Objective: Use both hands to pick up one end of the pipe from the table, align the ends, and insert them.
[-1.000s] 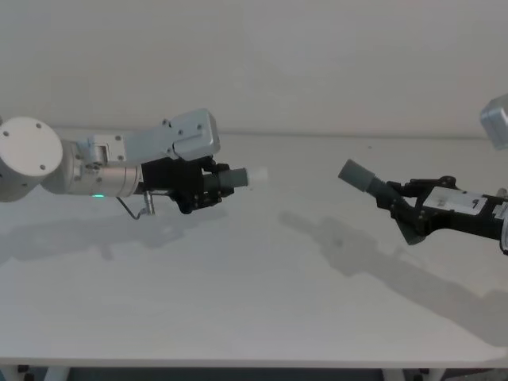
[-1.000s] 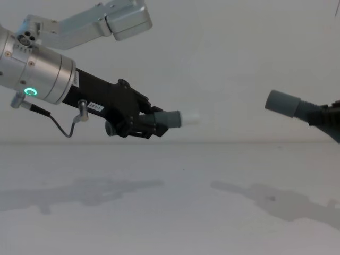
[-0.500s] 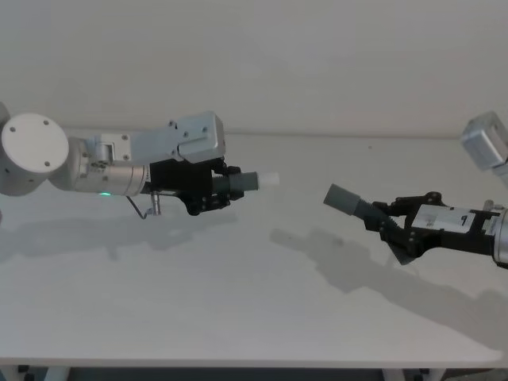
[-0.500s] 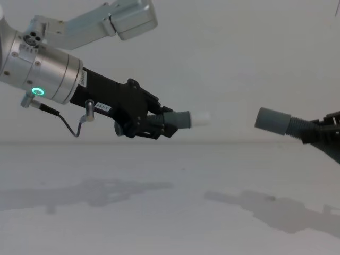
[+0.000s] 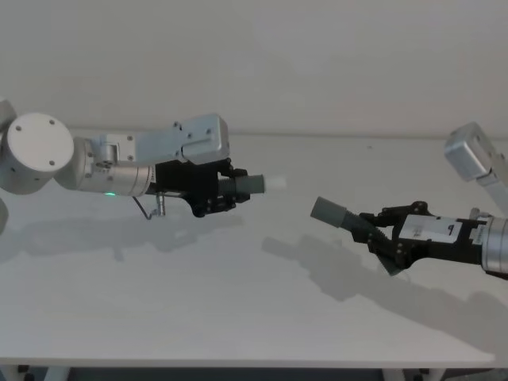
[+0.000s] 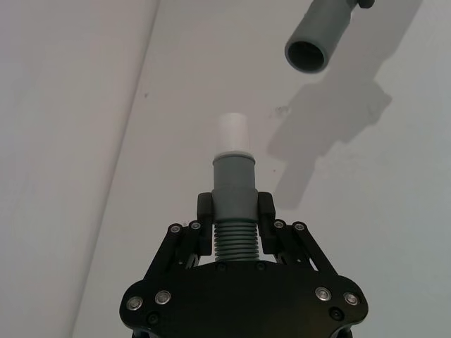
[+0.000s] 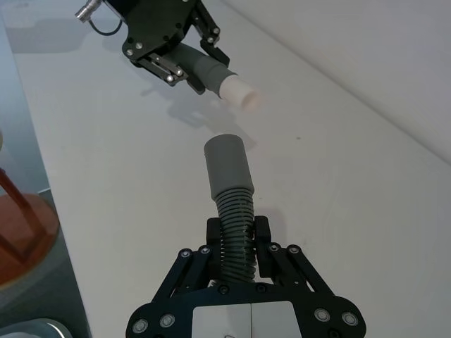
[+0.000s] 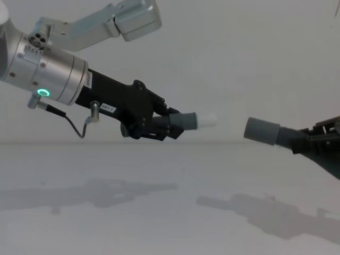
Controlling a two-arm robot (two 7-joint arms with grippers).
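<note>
Left gripper: in the air above the worktop, fingers clamped on the ribbed middle of the white-tipped pipe piece.
White tip: points right.
Gap: the two ends are apart, seemingly not quite in line.
Grey cuff: faces the tip, off the worktop.
Right gripper: closed around the ribs of the plain pipe piece.

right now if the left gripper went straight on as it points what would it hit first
Probably nothing soon: the white tip of the pipe in the left gripper aims past the grey cuff in the right gripper, off that line in the left wrist view. Depth unclear.
</note>
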